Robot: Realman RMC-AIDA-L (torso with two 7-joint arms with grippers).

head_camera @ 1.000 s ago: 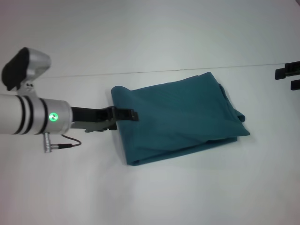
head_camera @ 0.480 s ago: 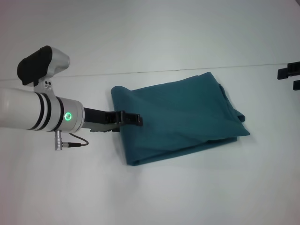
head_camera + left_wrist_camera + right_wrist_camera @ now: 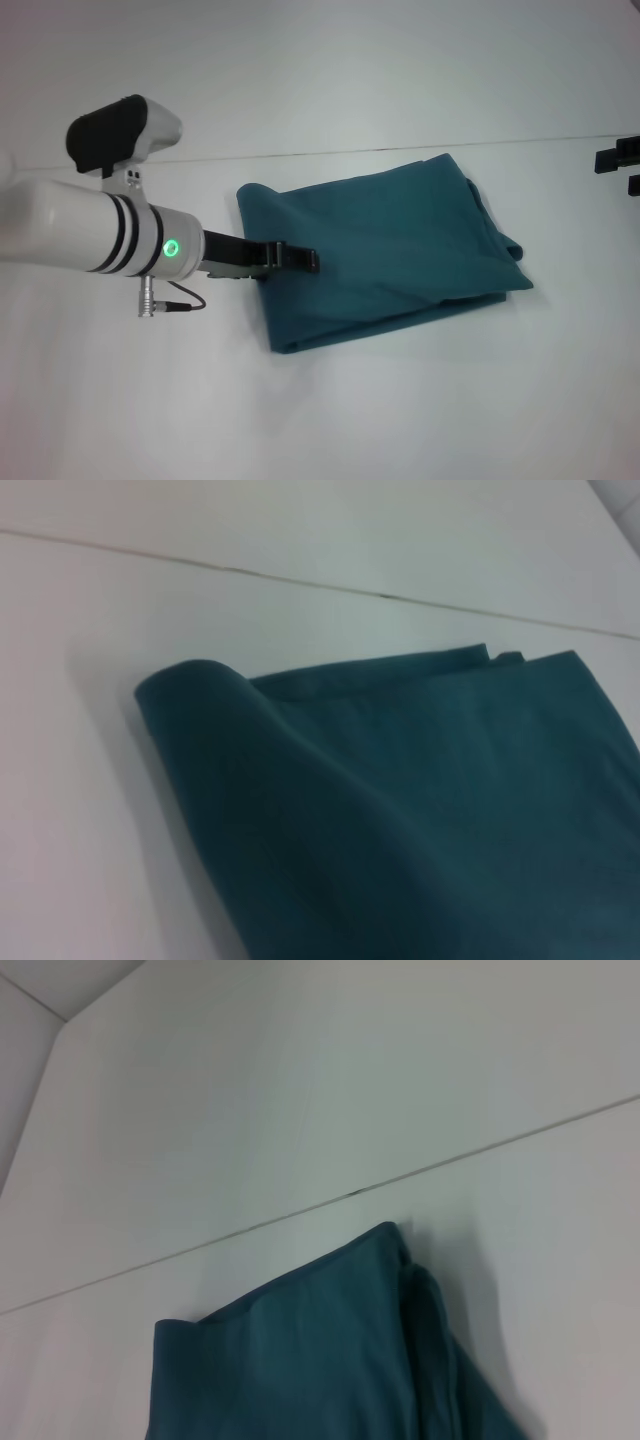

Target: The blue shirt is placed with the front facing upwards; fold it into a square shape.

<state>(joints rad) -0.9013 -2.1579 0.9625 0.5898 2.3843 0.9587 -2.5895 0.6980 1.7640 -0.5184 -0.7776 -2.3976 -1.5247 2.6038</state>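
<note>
The blue shirt (image 3: 385, 250) lies folded into a rough rectangle on the white table, plain teal side up; its lettering and collar are hidden. Its left fold edge is rounded and its right side shows stacked layers. My left gripper (image 3: 300, 261) reaches in from the left and sits low over the shirt's left edge. The left wrist view shows the shirt's rolled fold edge (image 3: 200, 685) close up. My right gripper (image 3: 625, 170) is at the far right edge of the head view, open and well away from the shirt. The right wrist view shows the shirt's far corner (image 3: 330, 1350).
The white table (image 3: 400, 420) spreads all around the shirt. A thin seam line (image 3: 330, 150) runs across it just behind the shirt. A short cable (image 3: 185, 303) hangs under my left wrist.
My left arm has moved to the right, carrying its gripper from the shirt's left edge to farther over the cloth. My right gripper has barely moved. The shirt has not moved.
</note>
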